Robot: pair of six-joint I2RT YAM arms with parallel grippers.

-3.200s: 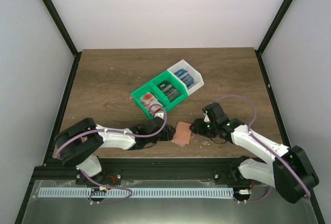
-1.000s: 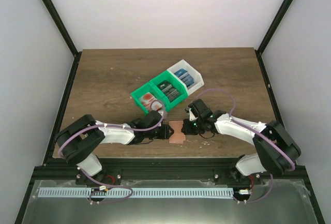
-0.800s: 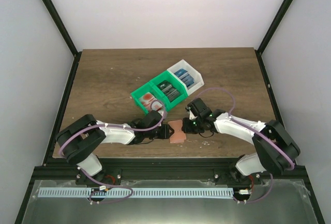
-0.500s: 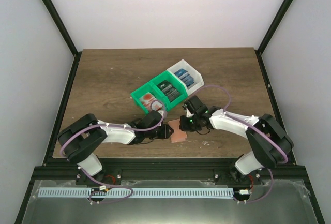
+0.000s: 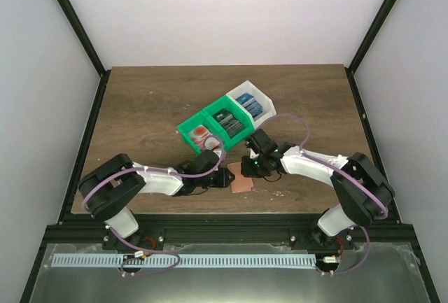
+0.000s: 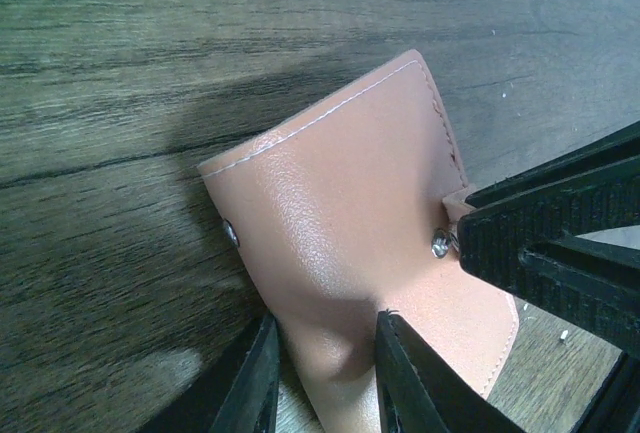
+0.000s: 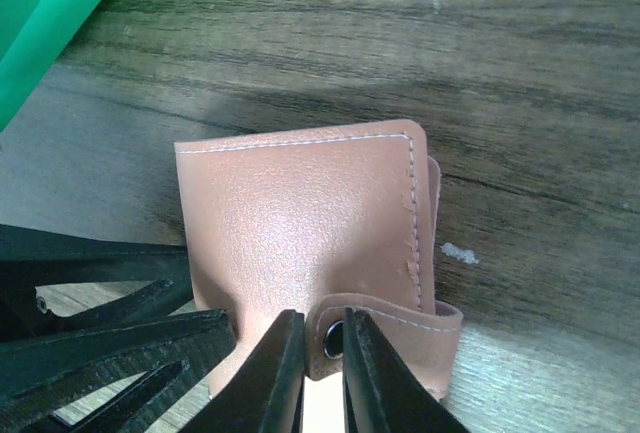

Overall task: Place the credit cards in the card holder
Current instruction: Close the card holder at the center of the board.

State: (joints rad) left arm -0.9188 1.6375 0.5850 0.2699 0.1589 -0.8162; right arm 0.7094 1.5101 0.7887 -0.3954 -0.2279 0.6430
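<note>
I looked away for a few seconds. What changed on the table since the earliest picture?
The right gripper swung left to the card holder; its fingers now straddle the snap tab. The left gripper at the holder's other edge and the bins stayed.

Card holder: salmon-pink leather-like surface with a pale stitched line along its edges and silver-coloured snap studs. Table: dark brown wood grain with fine darker streaks. Green bin held red-and-white cards and dark cards; white bin held blue cards. Left gripper and right gripper: black fingers. Arms were white with black joints and purple cables.
</note>
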